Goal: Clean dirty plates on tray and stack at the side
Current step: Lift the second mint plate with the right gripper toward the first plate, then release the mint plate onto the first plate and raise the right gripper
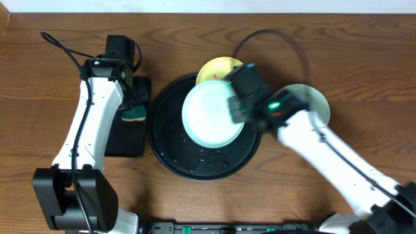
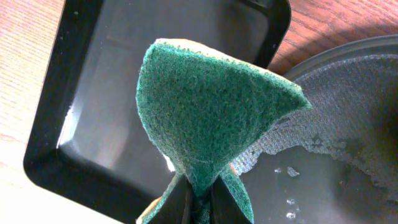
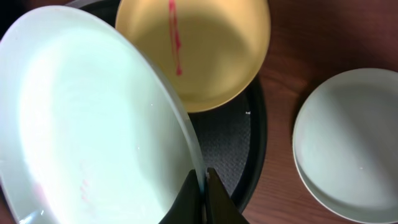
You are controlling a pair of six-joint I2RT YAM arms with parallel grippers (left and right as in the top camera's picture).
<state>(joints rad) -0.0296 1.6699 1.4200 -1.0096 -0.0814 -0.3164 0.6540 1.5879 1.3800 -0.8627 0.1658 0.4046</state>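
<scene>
My right gripper (image 1: 233, 107) is shut on the rim of a pale mint-blue plate (image 1: 211, 114) and holds it above the round black tray (image 1: 170, 146). In the right wrist view this plate (image 3: 93, 118) fills the left, with a faint red smear low on it. A pale yellow plate (image 1: 218, 68) with a red smear lies at the tray's far rim, also seen in the right wrist view (image 3: 205, 50). A second mint-blue plate (image 1: 315, 104) lies on the wood to the right (image 3: 348, 143). My left gripper (image 2: 200, 202) is shut on a green sponge (image 2: 211, 106) over the rectangular tray.
A small rectangular black tray (image 1: 127, 140) lies left of the round tray; it shows at the left and middle of the left wrist view (image 2: 93, 124). The round tray's wet, textured floor (image 2: 348, 137) shows at the right of that view. Brown wood tabletop (image 1: 338, 39) surrounds everything.
</scene>
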